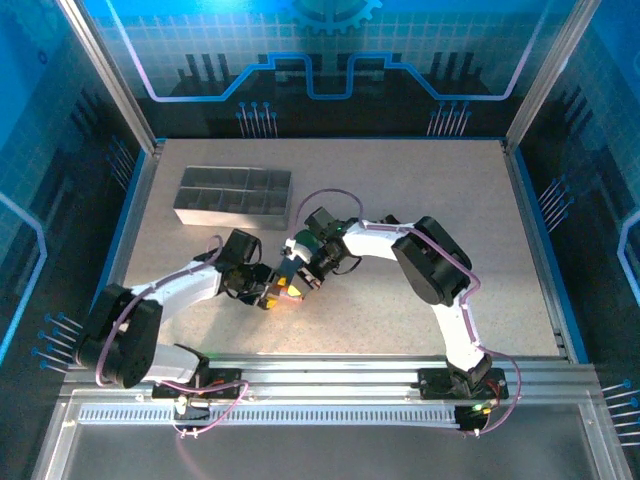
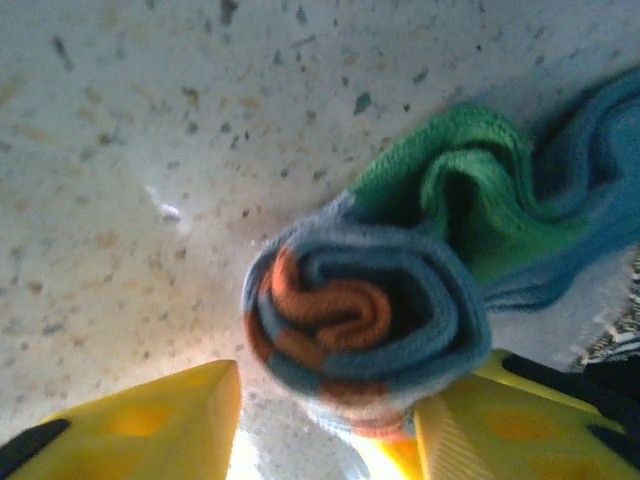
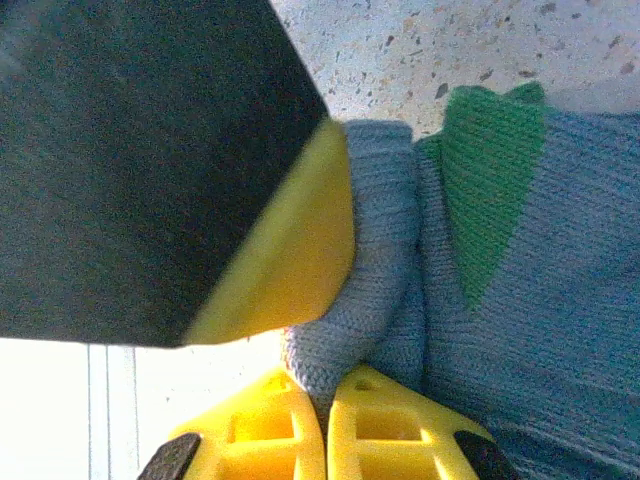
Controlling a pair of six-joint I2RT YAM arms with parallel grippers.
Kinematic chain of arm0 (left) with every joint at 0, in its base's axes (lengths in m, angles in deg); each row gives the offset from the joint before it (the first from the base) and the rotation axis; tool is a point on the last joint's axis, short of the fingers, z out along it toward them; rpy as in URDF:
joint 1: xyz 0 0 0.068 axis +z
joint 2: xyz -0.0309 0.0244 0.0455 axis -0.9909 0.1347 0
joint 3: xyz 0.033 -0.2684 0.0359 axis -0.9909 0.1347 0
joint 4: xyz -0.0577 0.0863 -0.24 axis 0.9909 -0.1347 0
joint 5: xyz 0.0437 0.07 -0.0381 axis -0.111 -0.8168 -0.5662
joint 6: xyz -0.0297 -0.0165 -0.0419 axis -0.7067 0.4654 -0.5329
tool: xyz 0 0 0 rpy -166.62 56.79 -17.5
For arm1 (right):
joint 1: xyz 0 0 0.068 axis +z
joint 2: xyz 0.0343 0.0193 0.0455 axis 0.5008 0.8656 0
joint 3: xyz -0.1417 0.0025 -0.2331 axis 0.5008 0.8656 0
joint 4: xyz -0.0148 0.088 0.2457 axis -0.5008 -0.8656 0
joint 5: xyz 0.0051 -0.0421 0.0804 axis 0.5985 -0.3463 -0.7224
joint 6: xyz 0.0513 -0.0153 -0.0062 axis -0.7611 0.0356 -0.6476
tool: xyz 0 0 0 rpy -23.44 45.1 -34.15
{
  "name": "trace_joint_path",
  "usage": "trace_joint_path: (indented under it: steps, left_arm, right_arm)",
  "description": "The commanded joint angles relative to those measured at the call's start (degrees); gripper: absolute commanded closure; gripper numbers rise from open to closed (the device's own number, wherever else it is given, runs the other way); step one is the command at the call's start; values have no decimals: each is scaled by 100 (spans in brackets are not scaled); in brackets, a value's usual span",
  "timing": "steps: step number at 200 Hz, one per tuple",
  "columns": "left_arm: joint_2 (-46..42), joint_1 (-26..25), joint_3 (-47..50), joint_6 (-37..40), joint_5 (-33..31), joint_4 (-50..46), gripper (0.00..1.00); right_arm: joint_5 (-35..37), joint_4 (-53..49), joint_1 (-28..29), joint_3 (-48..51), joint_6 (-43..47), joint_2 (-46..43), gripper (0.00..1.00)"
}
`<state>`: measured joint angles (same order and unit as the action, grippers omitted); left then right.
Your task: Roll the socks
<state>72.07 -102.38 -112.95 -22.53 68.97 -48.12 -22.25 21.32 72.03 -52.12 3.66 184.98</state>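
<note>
in the top view the socks lie mostly under the two meeting wrists, too small to tell apart. in the left wrist view the fingers of the left gripper are cut off by the bottom edge. the grey-blue sock runs off the right edge, beside a blurred striped scrap, perhaps the black sock. in the right wrist view a blurred dark shape hides the upper left.

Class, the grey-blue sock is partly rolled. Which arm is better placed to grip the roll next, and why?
Left, probably. The left gripper has open fingers straddling the rolled orange end of the grey-blue sock, while the right gripper is shut, pinching the sock's rolled fabric.
</note>
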Motion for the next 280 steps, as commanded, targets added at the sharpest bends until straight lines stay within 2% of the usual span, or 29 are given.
trace_joint_path:
  steps: [1, 32, 61, 74, 87, 100, 114, 125, 153, 185, 206, 244, 250, 259, 280]
  left_arm:
    - [368, -88, -104, 150, -271, -294, 63]
    - [783, -226, -110, 283, -583, -1260, 79]
    - [986, -262, -89, 285, -621, -1730, 84]
    - [965, -256, -139, 276, -631, -1835, 83]
    - [957, -261, -256, 282, -648, -1964, 83]
    - [1001, -249, -396, 298, -642, -2079, 83]
    - [1052, -255, -516, 302, -610, -2121, 83]
    - [1097, -254, -577, 304, -569, -2133, 83]
    - [1184, -255, -686, 340, -563, -2158, 82]
    - [1248, -242, -737, 368, -534, -2172, 82]
    - [1239, -209, -730, 397, -503, -2158, 82]
    - [1059, -85, -733, 448, -383, -2125, 79]
    - [966, -47, -733, 445, -353, -2108, 76]
    - [775, 10, -736, 419, -316, -2087, 69]
    - [232, 185, -761, 360, -273, -2130, 42]
  right_arm:
    - [460, -855, -29, 218, -147, 408, 100]
    - [743, -410, 22, 434, -47, -1, 99]
    - [1626, 242, 293, 761, 299, -723, 75]
    - [2342, 911, 470, 1202, 444, -1252, 68]
    - [3661, 2028, 852, 2025, 829, -2031, 62]
    - [4740, 3015, 1296, 2661, 1408, -2504, 50]
    - [5616, 3209, 1701, 2790, 1942, -2569, 48]
    - [6117, 3195, 1954, 2758, 2173, -2483, 49]
    - [6560, 3491, 2385, 2805, 2615, -2251, 50]
    - [7069, 3307, 2457, 2367, 2704, -1633, 58]
    - [7100, 3235, 2434, 2253, 2689, -1382, 64]
    - [6861, 2673, 2215, 2122, 2175, -1250, 96]
    - [6741, 2559, 2172, 2102, 2104, -1265, 100]
    - [6510, 2389, 2104, 2080, 1991, -1282, 100]
    - [5690, 1905, 1877, 1998, 1650, -1303, 100]
